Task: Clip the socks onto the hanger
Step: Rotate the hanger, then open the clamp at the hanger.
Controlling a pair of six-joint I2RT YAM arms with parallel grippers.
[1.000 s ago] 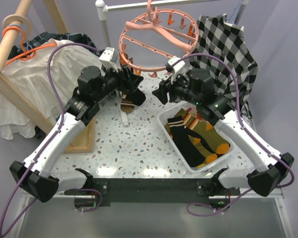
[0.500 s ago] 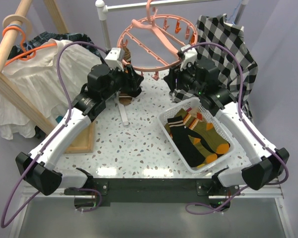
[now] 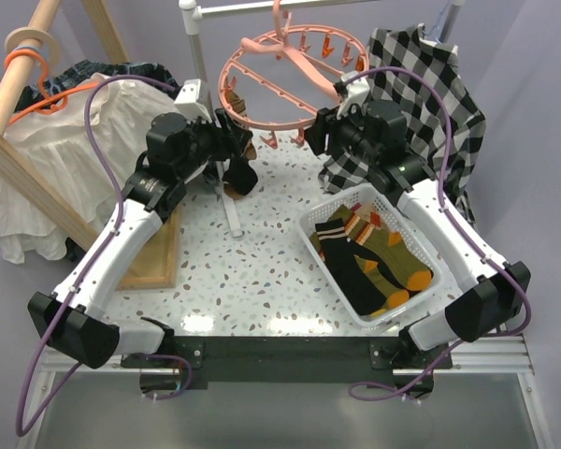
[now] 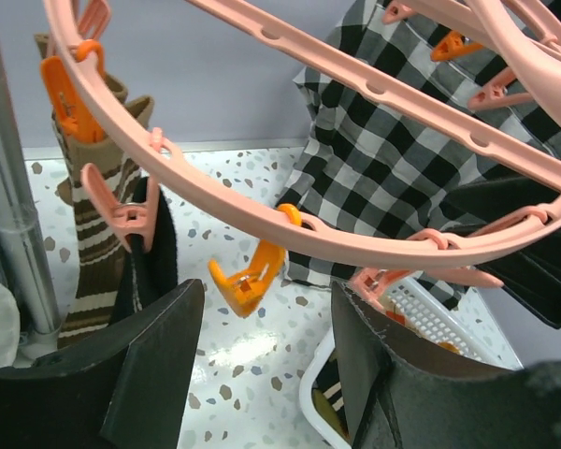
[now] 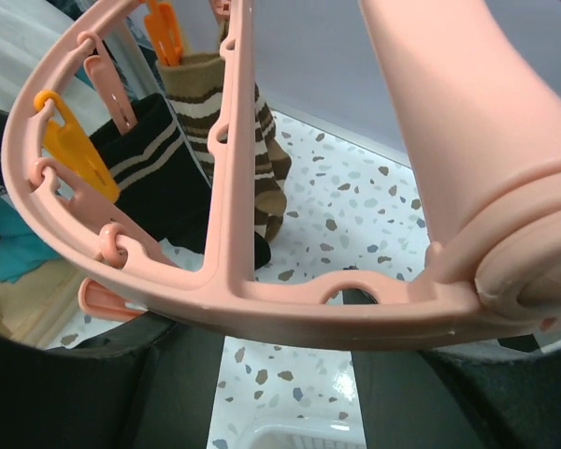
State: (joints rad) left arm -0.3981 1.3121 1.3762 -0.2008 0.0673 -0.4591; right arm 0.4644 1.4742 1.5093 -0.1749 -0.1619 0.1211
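- Left pincer (image 4: 266,323) sits under the left arc of the hanger (image 4: 355,245). Jaws are well apart with nothing between them.
- Right pincer (image 5: 290,369) also has its jaws apart, and the hanger rim lies across just past the tips. We can't tell whether it's touching or clamping the rim.
- The hanger hangs over the far side of the counter (image 3: 262,271) with its ring tilted.
- Two socks are on its left arc. The brown striped sock (image 4: 89,234) is on an orange clip. The black sock (image 4: 154,248) is on a pink clip next to it, hanging just beside the left pincer's left finger.
- An empty orange clip (image 4: 248,279) dangles from the rim straight ahead of the left pincer. We read it as the next slot.
- The remaining socks (image 3: 374,257) are in the white basket (image 3: 309,234) on the right half of the counter, well below both pincers and nearer the arm bases.
- Their long axes run diagonally, far-left to near-right, with the orange toes towards the near-right corner.
- The basket sits under the right arm, so the right arm is nearer for the pick. The left would have to cross over.
- Our call: two are clipped and several remain. Next is a descent to the basket, then back up to the free clip.
- The checked shirt (image 3: 430,84) hangs behind the ring on the right and isn't part of the job.
- We can't read any brand, label or text anywhere.
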